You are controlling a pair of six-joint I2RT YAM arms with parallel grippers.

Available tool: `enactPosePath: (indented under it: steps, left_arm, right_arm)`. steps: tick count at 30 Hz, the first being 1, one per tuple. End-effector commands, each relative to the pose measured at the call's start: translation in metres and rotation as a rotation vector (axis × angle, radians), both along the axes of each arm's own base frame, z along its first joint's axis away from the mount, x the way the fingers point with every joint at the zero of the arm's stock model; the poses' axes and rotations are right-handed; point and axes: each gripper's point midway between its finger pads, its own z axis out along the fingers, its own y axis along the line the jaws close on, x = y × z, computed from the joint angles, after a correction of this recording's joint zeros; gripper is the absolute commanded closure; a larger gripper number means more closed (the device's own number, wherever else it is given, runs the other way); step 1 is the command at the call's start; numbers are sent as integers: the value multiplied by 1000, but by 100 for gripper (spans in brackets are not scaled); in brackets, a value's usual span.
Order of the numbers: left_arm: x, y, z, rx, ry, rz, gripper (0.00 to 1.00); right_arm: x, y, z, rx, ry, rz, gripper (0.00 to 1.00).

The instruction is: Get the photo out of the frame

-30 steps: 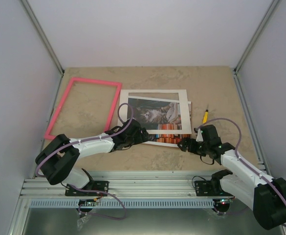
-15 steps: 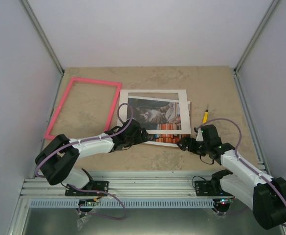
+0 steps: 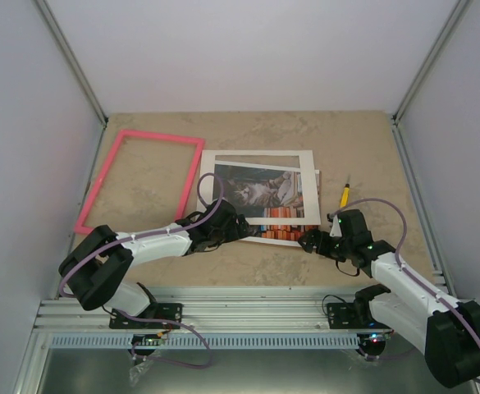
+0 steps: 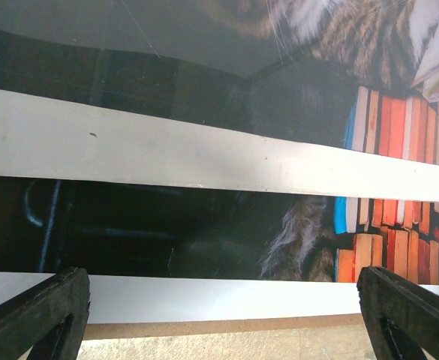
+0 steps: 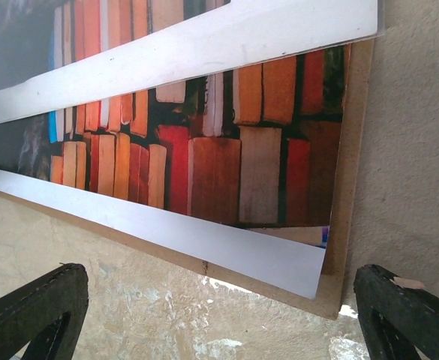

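The pink frame [image 3: 141, 176] lies empty at the back left of the table, apart from both grippers. The photo [image 3: 260, 197], a cat beside orange and red books, lies mid-table on a brown backing board [image 5: 347, 195] with a white mat [image 3: 256, 156] askew over it. My left gripper [image 3: 238, 226] is open and empty at the stack's near left edge. In the left wrist view its fingers [image 4: 35, 319] flank the photo's white border [image 4: 204, 300]. My right gripper [image 3: 308, 240] is open and empty at the near right corner. Its fingers [image 5: 410, 315] straddle the photo's corner [image 5: 298, 270].
A small yellow-handled tool [image 3: 345, 194] lies right of the stack. Grey walls and metal rails close in the tan table [image 3: 363, 148] on the left, right and back. The arm bases sit on the aluminium rail [image 3: 248, 308] at the near edge.
My right arm has shifted very slightly at the stack's near right corner. The left arm, photo, mat and frame have not moved.
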Motion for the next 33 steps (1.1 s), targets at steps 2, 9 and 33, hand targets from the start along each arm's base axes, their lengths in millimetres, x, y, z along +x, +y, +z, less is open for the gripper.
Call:
enactPosePath:
  steps: [2, 9, 33]
  left_arm:
    - [-9, 2, -7, 3, 37, -15, 1]
    - [-9, 1, -6, 2, 36, -15, 1]
    - [-9, 1, -5, 1, 35, -21, 1]
  right_arm:
    - [4, 6, 11, 40, -20, 4, 4]
    - [5, 6, 13, 47, -29, -5, 6]
    - [5, 1, 6, 57, -9, -67, 8]
